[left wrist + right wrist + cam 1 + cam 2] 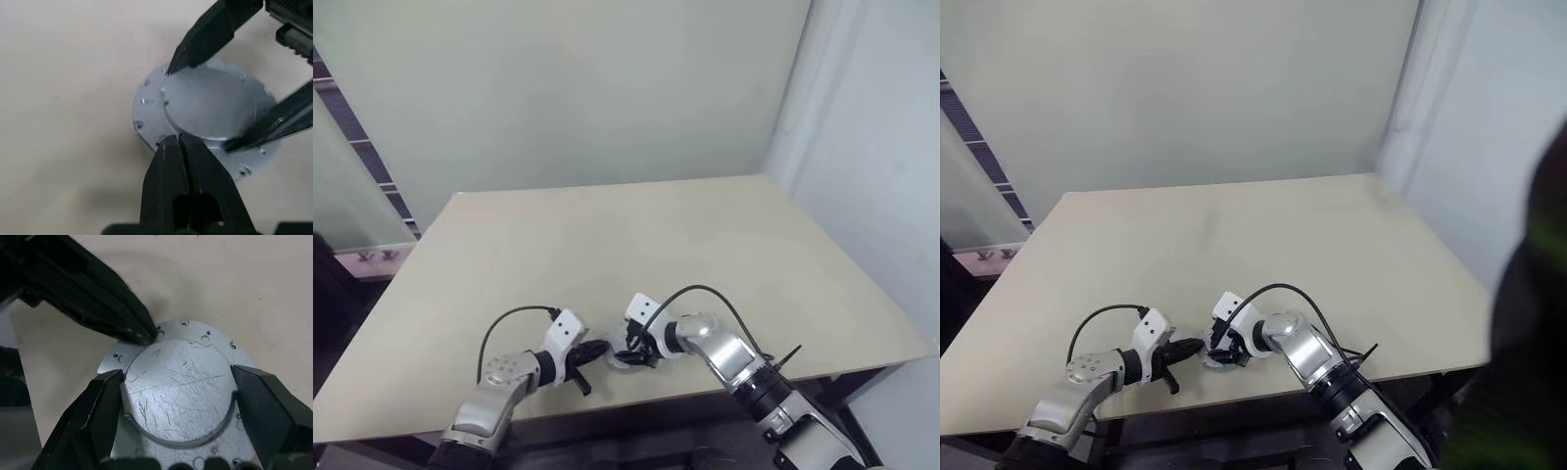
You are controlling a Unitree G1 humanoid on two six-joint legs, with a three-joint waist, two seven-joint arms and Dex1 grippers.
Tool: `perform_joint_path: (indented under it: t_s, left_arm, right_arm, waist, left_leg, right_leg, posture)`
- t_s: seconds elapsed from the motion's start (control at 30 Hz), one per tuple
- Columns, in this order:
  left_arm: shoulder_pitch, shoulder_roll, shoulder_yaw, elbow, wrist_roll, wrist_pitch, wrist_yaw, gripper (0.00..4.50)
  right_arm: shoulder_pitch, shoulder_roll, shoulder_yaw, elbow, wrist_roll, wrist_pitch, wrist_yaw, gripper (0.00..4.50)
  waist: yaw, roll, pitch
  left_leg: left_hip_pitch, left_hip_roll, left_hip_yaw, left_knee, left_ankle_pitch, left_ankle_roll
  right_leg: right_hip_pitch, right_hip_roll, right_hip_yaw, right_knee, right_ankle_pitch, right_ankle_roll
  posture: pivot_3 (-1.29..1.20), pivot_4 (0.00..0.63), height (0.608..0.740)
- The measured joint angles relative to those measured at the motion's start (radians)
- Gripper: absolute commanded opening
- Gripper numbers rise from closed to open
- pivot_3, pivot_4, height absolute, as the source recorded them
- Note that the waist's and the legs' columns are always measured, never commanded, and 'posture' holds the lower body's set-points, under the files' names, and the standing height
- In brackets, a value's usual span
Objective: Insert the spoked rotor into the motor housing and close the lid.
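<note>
The left gripper point(178, 139) is clenched, empty, its tips pressed at the lid's point(178, 387) edge. The motor housing point(146, 105), lidded so its inside is hidden, lies near the table's point(636, 235) front edge. The lid is grasped across by the right gripper point(176, 377).

Motor housing point(205, 110) on table point(656, 245), near edge
</note>
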Motion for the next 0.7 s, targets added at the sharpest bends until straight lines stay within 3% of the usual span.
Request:
perform_joint_path:
  t_s: [0.37, 0.7]
  left_arm:
    - [-0.01, -0.001, -0.015, 0.023, 0.027, -0.031, -0.018, 0.0]
    - [-0.019, -0.001, 0.004, 0.031, 0.017, -0.017, -0.018, 0.0]
  right_arm:
    - [-0.001, -0.014, 0.006, -0.004, 0.001, -0.002, 0.012, 3.3]
    - [0.009, 0.04, -0.03, -0.004, 0.021, 0.061, -0.041, 3.3]
  waist:
    - [0.0, 0.002, -0.001]
    - [-0.002, 0.002, -0.001]
  left_leg:
    - [0.006, 0.0, 0.0, 0.001, -0.001, -0.001]
    - [0.006, 0.001, 0.0, -0.001, 0.0, -0.001]
  right_leg:
    - [0.005, -0.001, 0.0, -0.001, 0.0, 0.0]
    - [0.003, 0.0, -0.001, -0.001, 0.0, 0.0]
  posture:
    - [0.0, 0.0, 0.74]
    - [0.0, 0.0, 0.74]
